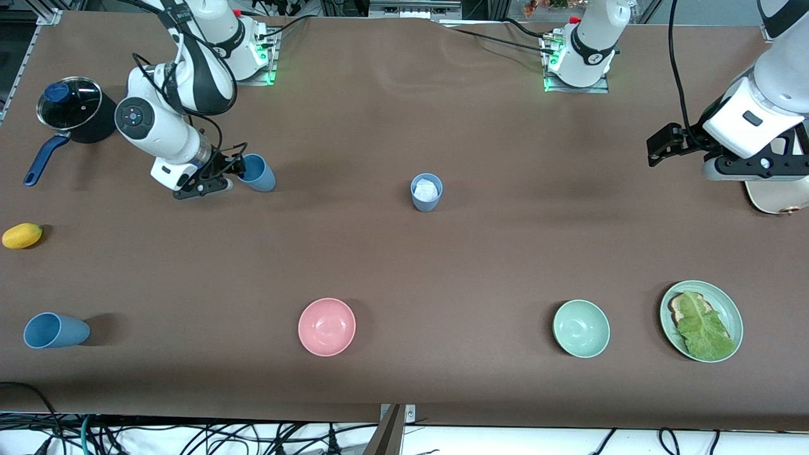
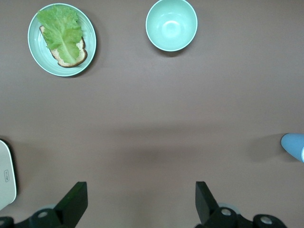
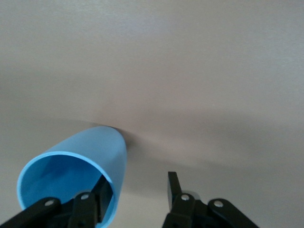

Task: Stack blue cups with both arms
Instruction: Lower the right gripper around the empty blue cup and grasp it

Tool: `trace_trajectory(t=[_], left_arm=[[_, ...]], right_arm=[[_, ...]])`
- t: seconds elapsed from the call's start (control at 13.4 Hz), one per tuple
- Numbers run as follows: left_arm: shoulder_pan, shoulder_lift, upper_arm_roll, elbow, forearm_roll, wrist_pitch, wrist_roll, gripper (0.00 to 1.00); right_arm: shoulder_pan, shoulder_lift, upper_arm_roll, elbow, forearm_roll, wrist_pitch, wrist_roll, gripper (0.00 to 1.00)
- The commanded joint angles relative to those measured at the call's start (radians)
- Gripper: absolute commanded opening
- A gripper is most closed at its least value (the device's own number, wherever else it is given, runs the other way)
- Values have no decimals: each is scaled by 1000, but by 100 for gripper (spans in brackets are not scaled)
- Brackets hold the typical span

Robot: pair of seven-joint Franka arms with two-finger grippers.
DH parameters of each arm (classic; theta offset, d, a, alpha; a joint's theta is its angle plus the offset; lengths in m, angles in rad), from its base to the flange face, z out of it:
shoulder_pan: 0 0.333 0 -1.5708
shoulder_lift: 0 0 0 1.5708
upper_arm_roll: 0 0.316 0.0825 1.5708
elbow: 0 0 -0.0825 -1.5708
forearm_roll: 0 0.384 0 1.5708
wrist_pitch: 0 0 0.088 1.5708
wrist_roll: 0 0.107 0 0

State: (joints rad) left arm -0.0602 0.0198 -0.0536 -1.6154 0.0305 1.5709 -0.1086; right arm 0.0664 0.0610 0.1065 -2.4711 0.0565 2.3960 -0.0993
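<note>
Three blue cups show. One blue cup (image 1: pixel 258 172) (image 3: pixel 76 171) is tilted with its mouth toward my right gripper (image 1: pixel 235 169) (image 3: pixel 138 183). One finger is inside the cup's mouth and the other stands outside the wall with a gap, so the gripper is open. A second cup (image 1: pixel 426 191), upright with a white patch inside, stands mid-table. The third cup (image 1: pixel 55 330) lies on its side near the front camera at the right arm's end. My left gripper (image 1: pixel 658 150) (image 2: pixel 141 190) hangs open and empty over bare table at the left arm's end.
A lidded black pot with a blue handle (image 1: pixel 71 110) and a yellow fruit (image 1: pixel 22 236) sit at the right arm's end. Nearer the front camera are a pink bowl (image 1: pixel 327 327), a mint-green bowl (image 1: pixel 581 328) and a plate (image 1: pixel 728 302) with bread and lettuce.
</note>
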Motion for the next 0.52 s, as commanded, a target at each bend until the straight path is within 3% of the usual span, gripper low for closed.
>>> trace_trajectory(t=[0.0, 0.45], left_arm=[[-3, 14, 6, 31, -23, -12, 15, 100], [-7, 14, 6, 34, -23, -14, 15, 100]], right_arm=[[-8, -4, 35, -12, 13, 20, 46, 49], [-8, -6, 38, -12, 13, 19, 47, 18]])
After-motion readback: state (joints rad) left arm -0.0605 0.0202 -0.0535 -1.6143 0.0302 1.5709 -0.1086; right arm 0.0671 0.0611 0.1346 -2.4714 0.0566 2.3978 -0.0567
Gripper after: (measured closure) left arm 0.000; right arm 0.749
